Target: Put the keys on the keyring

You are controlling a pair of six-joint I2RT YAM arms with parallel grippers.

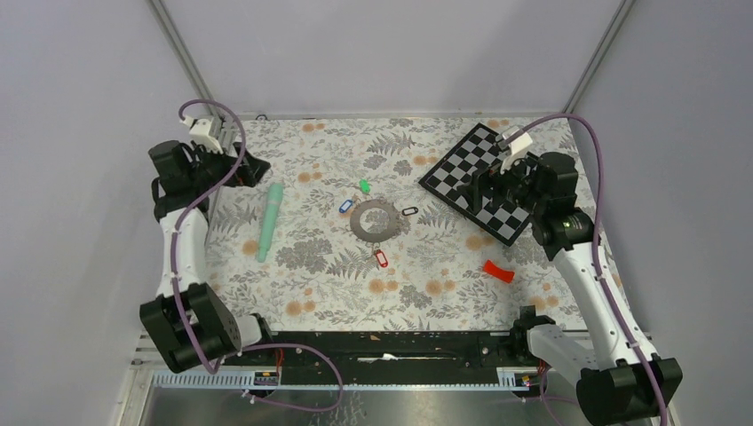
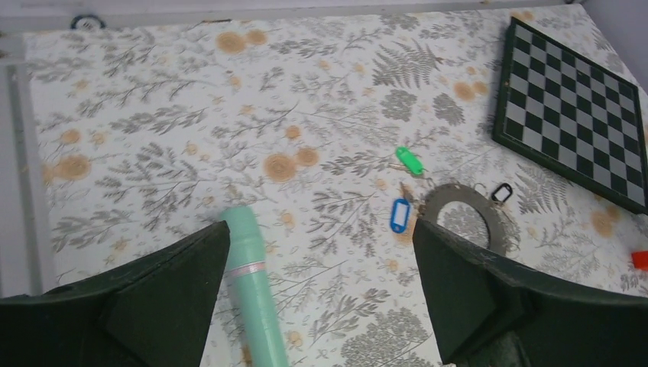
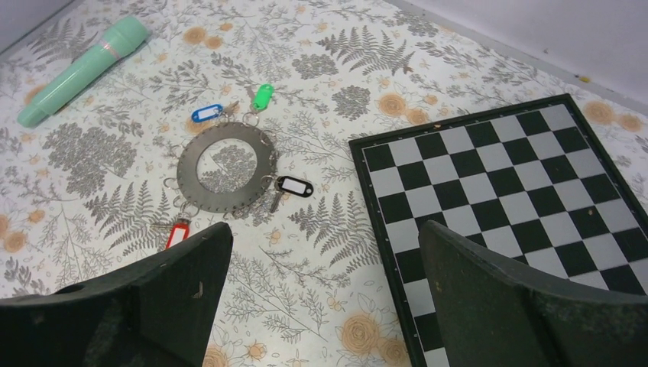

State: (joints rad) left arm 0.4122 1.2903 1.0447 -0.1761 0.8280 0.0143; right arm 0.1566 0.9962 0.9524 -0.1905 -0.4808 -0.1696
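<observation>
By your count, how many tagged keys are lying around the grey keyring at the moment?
4: the green key beyond the keyring, the blue key at its far left, the black key at its right, the red key on its near side. None appears hidden.

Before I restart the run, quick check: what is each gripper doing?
Left gripper: open, holding nothing.
Right gripper: open, holding nothing.
</observation>
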